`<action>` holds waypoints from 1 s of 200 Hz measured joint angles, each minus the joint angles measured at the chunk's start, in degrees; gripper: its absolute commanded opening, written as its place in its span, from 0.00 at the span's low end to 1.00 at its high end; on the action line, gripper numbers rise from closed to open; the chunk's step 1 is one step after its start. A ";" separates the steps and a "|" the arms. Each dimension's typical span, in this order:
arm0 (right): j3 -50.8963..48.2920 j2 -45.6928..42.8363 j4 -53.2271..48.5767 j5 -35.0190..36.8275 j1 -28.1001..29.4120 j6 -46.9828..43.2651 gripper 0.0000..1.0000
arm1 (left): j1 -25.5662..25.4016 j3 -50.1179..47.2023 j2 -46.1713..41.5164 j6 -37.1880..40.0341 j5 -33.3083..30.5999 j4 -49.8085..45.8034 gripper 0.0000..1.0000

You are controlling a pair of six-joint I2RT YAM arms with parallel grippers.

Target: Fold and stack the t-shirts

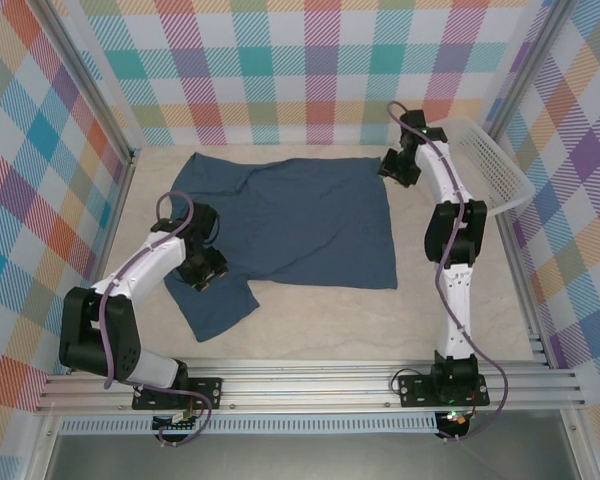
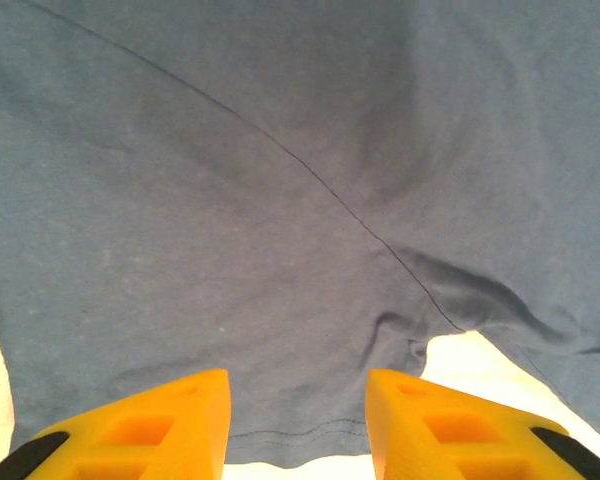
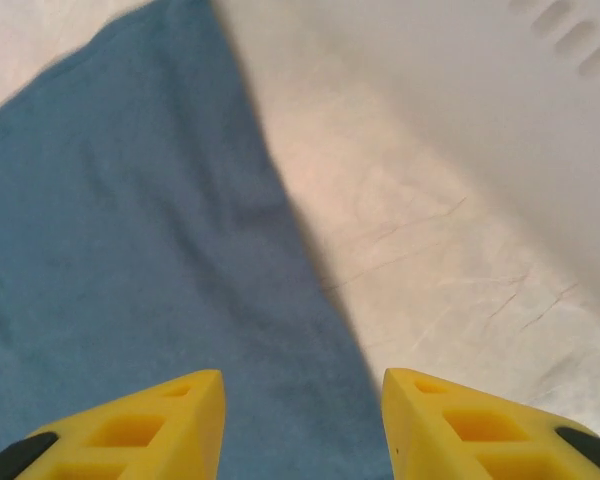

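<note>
On the pale tabletop: a plain dark slate-blue t-shirt lies spread open between the two arms. Its body reaches toward the right and one short sleeve splays toward the near left.
Shirt's lie: mostly flat, with a soft fold at the far-left corner. The near edge runs almost straight.
Left gripper: hangs low over the shirt's near-left part, where the sleeve meets the body.
Left gripper, wrist view: the yellow fingers stand apart with nothing clamped between them. Blue fabric lies smooth beneath, crossed by a thin diagonal seam. The sleeve hem runs just in front of the tips, and a small wedge of table shows at lower right.
Right gripper: poised at the shirt's far-right corner, beside the basket.
Right gripper, wrist view: the yellow fingers are parted and hold nothing. The shirt's side edge passes below the gap, cloth to the left and bare table to the right.
White mesh basket: sits tilted in the far-right corner, apart from the shirt.
Surroundings: plaid panels in pastel colours wall the workspace on three sides.
</note>
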 measured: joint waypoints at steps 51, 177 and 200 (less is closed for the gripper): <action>-31.47 -25.18 8.76 -3.04 11.82 6.62 0.43 | 3.98 2.60 9.40 1.99 -0.42 0.79 0.40; -27.47 -8.15 6.47 -3.85 3.02 7.98 0.45 | -2.34 20.87 29.09 6.54 2.99 3.10 0.48; -26.82 -8.70 5.49 -3.63 2.78 5.60 0.49 | -2.82 19.78 26.05 5.68 -1.27 1.53 0.51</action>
